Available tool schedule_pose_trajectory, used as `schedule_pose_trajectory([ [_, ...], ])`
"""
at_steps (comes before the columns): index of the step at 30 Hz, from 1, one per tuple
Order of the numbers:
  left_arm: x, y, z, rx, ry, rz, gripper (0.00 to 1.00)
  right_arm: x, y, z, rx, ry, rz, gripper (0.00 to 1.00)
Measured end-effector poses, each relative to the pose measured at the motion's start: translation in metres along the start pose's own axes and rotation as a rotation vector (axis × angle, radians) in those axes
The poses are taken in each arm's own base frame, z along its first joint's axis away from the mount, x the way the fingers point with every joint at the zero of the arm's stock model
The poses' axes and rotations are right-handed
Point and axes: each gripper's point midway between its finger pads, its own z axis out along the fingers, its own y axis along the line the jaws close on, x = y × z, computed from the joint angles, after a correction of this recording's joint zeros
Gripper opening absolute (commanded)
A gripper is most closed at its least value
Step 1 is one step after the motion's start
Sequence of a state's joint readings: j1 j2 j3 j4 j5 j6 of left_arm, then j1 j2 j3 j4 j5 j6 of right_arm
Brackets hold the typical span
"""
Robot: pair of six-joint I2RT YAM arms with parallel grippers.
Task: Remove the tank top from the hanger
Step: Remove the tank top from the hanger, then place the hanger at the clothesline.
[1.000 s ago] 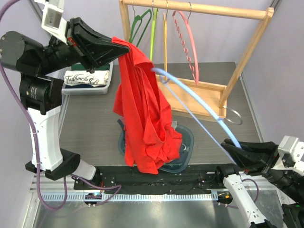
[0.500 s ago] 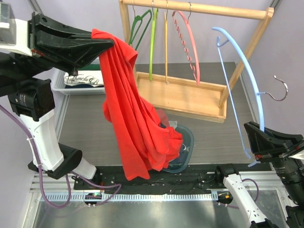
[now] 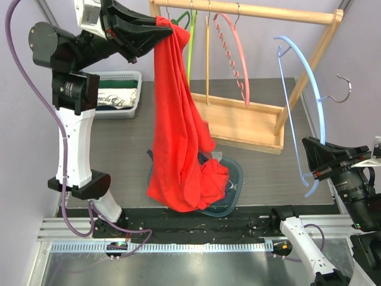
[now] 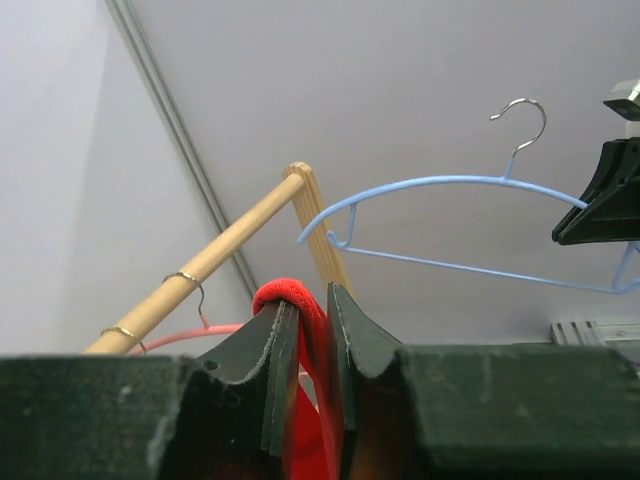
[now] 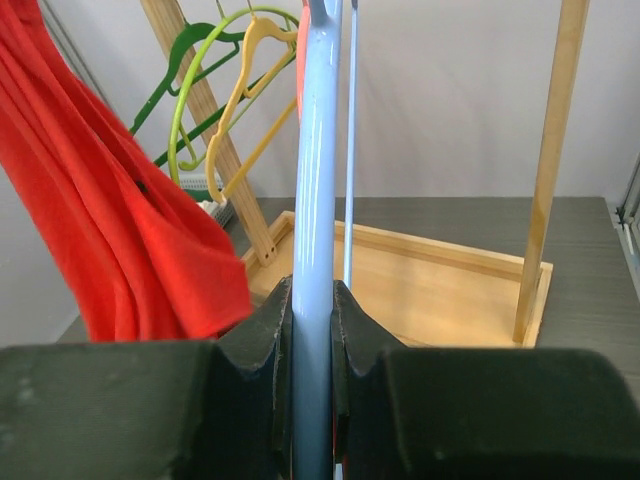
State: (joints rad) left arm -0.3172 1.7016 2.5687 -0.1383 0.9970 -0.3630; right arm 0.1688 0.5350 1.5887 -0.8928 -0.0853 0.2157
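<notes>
Left gripper: the jaws are seen drawn in to a narrow gap, and that gap is filled by a fold of the red tank top. The fabric is pinched between the two fingers, with a loop of it standing up just above the fingertips. The gripper is raised high, beside the left end of the wooden rack.

Red tank top: it is suspended from the left gripper in one long drape. Its lower end is bunched in and over the dark basin at the near edge of the table. No part of it is seen on the hanger.

Right gripper: the jaws are pressed against both sides of the thick arm of the light blue hanger. The hanger is held bare and upright at the right side of the table, well apart from the garment, with its metal hook pointing away to the right.
</notes>
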Motion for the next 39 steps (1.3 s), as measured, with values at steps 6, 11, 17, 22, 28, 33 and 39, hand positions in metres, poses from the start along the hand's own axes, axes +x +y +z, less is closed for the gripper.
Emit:
schedule_pose_trajectory([
  [6,-0.035,-0.014,-0.001,0.030,-0.081,0.110,0.16,0.008,-0.002,0.006,0.007,0.033,0.005,0.01],
  [11,-0.074,-0.038,-0.005,0.076,-0.167,0.205,0.15,0.013,-0.003,0.010,0.011,0.051,0.007,0.01],
  [17,-0.074,-0.048,-0.006,0.127,-0.171,0.214,0.15,0.020,-0.005,0.015,0.012,0.077,0.014,0.01],
  [22,-0.049,-0.028,0.001,0.116,-0.137,0.192,0.13,0.023,-0.005,0.019,0.012,0.092,0.020,0.01],
  [28,-0.026,-0.003,0.009,0.091,-0.126,0.196,0.09,0.028,-0.007,0.028,0.024,0.121,0.030,0.01],
  [33,-0.018,-0.003,0.010,0.103,-0.114,0.136,0.02,0.034,-0.012,0.034,0.044,0.141,0.036,0.01],
  [39,0.043,-0.035,-0.001,0.200,0.046,-0.152,0.00,0.050,-0.025,0.058,0.098,0.189,0.041,0.01],
])
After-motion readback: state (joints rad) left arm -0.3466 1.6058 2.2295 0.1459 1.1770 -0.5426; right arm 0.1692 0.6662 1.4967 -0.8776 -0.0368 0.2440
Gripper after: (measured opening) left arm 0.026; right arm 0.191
